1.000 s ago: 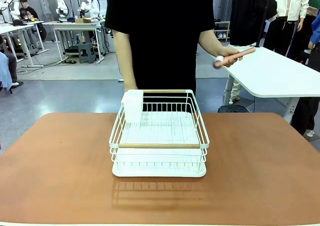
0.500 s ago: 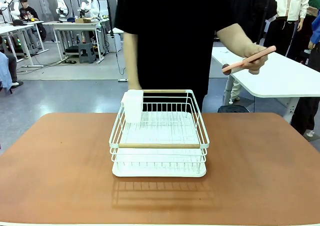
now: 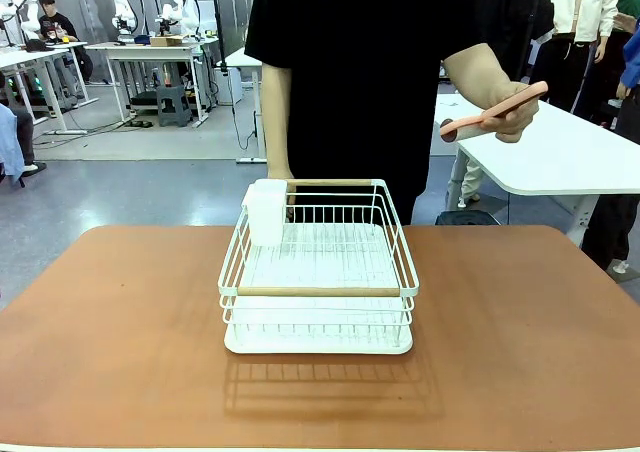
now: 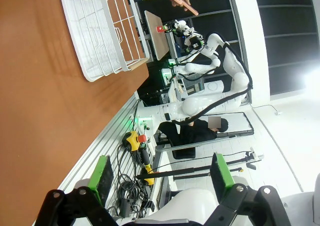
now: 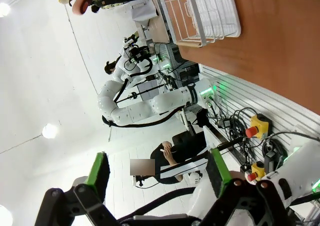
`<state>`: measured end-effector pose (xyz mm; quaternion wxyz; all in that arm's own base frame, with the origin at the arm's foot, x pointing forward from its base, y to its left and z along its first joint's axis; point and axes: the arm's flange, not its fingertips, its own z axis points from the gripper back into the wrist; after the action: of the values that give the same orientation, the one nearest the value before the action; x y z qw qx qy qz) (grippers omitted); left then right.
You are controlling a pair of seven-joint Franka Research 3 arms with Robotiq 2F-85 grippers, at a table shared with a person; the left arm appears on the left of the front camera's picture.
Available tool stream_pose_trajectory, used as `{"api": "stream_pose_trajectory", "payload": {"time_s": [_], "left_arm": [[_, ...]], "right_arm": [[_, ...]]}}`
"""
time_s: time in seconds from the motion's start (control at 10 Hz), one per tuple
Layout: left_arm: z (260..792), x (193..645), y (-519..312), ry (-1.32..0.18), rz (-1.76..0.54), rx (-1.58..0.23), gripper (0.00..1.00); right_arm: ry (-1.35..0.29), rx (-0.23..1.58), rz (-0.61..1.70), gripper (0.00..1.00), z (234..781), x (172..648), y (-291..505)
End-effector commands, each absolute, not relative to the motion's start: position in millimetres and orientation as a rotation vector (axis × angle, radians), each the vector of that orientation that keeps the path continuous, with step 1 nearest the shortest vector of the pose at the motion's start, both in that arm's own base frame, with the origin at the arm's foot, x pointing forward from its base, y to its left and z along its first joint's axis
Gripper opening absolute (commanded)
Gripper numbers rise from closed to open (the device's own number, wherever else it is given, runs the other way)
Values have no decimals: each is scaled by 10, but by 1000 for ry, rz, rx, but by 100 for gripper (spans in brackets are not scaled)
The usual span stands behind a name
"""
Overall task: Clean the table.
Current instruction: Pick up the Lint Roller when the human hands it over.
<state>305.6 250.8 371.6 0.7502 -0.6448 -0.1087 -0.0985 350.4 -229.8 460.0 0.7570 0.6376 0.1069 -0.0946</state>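
Currently the terracotta tabletop (image 3: 520, 322) is carrying a white wire dish rack (image 3: 318, 272), which is sitting at its centre with two wooden handles running left to right. At the far side a person is standing behind the rack and is holding a pink-handled tool (image 3: 495, 112) in a raised hand (image 3: 510, 100), above and beyond the far right corner of the tabletop. The tool's long axis is tilting up toward the right.

The left end effector (image 4: 160, 168) is holding its green-padded fingers spread wide with nothing between them, and the right end effector (image 5: 156, 172) is doing the same. Both appear to be raised above table height, out to the left and right sides, well apart from the rack. In the left wrist view the tabletop is lying away to the upper left, and in the right wrist view to the upper right, so neither end effector is pointing down at the surface.

Since the rack is sitting on the midline, neither arm is standing clearly nearer to it. The tool, by contrast, is being held on the right arm's side. Any coming move is therefore likely turning on a reach from the sides toward the far side.
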Motion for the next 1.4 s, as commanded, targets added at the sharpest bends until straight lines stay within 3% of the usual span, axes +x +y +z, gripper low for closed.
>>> {"api": "stream_pose_trajectory", "payload": {"time_s": [0.0, 0.4, 0.7, 0.9, 1.1, 1.3], "left_arm": [[3714, 3042, 2537, -244, -209, -1403, 100], [3714, 3042, 2537, -244, -209, -1403, 100], [3714, 3042, 2537, -244, -209, -1403, 100], [3714, 3042, 2537, -244, -209, -1403, 100], [3714, 3042, 2537, -244, -209, -1403, 100], [3714, 3042, 2537, -244, -209, -1403, 100]], "right_arm": [[236, 1351, -286, 100, 4884, 3387, -1822], [198, 1184, -377, 100, 5495, 3274, -921], [145, 1082, -531, 100, 5518, 3329, -366], [6, 1070, -609, 100, 5498, 3298, -114], [-128, 1069, -593, 100, 5476, 3432, 60], [-57, 1081, -449, 100, 5457, 3536, 4]]}}
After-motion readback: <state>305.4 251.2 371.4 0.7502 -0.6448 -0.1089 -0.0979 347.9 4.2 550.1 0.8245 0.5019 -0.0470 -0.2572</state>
